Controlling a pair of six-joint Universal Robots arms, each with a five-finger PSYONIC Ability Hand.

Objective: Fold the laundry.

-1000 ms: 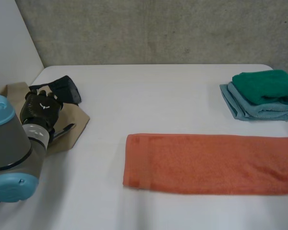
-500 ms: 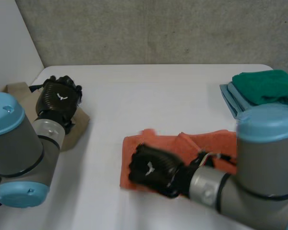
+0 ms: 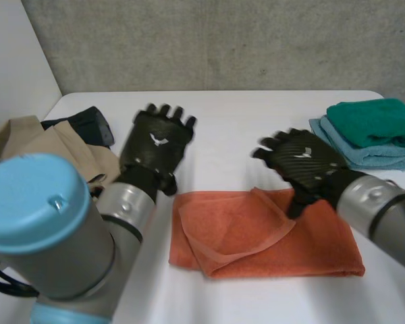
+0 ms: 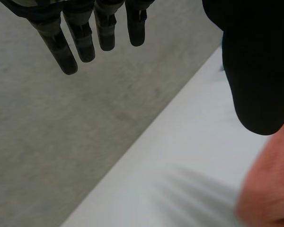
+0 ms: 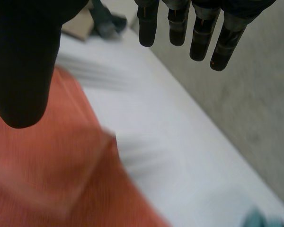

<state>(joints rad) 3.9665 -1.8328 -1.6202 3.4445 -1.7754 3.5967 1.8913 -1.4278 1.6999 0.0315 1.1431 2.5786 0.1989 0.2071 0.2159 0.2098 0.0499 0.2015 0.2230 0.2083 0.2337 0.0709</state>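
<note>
Head view: the orange towel (image 3: 256, 236) lies on the white table (image 3: 243, 115) at lower centre, doubled over on itself, with a loose upper flap whose edge runs slantwise across the lower layer and does not line up with it. The left hand (image 3: 158, 142) hovers left of centre, just beyond the towel's upper-left corner, fingers spread and straight, with nothing in it. The right hand (image 3: 302, 162) hangs over the towel's upper edge at right of centre, fingers likewise relaxed and apart, and it grips nothing. Each wrist view agrees: straight fingers and a free thumb, with orange cloth below the palm. At upper right a green towel (image 3: 374, 120) sits folded on a light-blue towel (image 3: 371, 156), well apart from the orange one. At far left a beige cloth (image 3: 61, 152) and a dark garment (image 3: 91, 125) lie unfolded. I judge the step in hand to be the folding of the orange towel, about midway. The next move probably calls for both hands to come down on the crooked flap, square its edges with the layer beneath, and fold once more, before the towel joins the stack.
</note>
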